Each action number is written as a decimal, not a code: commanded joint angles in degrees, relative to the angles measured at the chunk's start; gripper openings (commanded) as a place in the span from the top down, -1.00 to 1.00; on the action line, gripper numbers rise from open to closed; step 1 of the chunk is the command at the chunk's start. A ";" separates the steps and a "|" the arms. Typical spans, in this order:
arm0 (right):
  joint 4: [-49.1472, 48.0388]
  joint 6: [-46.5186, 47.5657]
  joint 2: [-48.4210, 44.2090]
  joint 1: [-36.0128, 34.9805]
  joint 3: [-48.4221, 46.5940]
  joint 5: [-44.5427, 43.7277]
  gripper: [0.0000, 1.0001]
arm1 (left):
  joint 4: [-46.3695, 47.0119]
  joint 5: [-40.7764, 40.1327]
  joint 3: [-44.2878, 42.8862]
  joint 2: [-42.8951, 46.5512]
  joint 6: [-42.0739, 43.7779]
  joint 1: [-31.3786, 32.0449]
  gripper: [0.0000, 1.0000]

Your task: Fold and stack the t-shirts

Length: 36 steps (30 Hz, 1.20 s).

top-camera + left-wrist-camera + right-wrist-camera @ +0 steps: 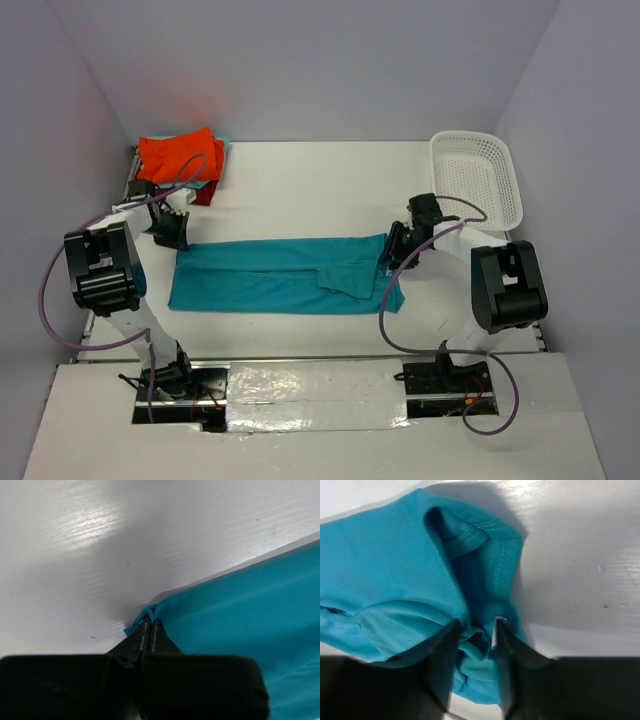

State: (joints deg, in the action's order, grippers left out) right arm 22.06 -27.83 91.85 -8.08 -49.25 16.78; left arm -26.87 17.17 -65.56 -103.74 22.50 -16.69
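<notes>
Teal shirt (280,275): spread flat in a long band across the middle of the table (300,190), between the two arms.
Left gripper (150,622): pinched tight on the shirt's far left corner.
Right gripper (476,625): fingers apart, astride a bunched fold at the right end; seemingly not squeezing it.
Orange shirt (178,155): heaped at the far left corner, on the dark red shirt (205,192).
Basket (478,180): far right corner.

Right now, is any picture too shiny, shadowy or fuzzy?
Left wrist view: glare streaks the table, and the left gripper, so close, looks blurry. Right wrist view: the teal shirt throws a grey shadow onto the table beside it. Top view: the orange shirt glows over-bright.
</notes>
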 commanded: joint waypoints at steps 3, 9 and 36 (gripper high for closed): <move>8.50 3.31 -4.03 0.08 -7.08 -3.75 -0.21 | -2.56 0.06 0.78 0.82 2.11 -0.54 1.00; 16.34 0.86 -17.49 -0.80 0.10 -9.93 -0.35 | -3.54 -0.47 1.49 1.44 2.11 -0.54 1.00; 25.36 3.75 44.33 -4.32 -66.68 -13.25 0.74 | -19.70 3.74 -1.13 14.27 7.55 -7.48 -0.99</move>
State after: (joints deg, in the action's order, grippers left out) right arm 40.07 -27.75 126.28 -12.60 -97.67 9.19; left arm -41.10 17.34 -62.02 -93.38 28.58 -23.40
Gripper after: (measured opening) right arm 0.102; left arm 0.994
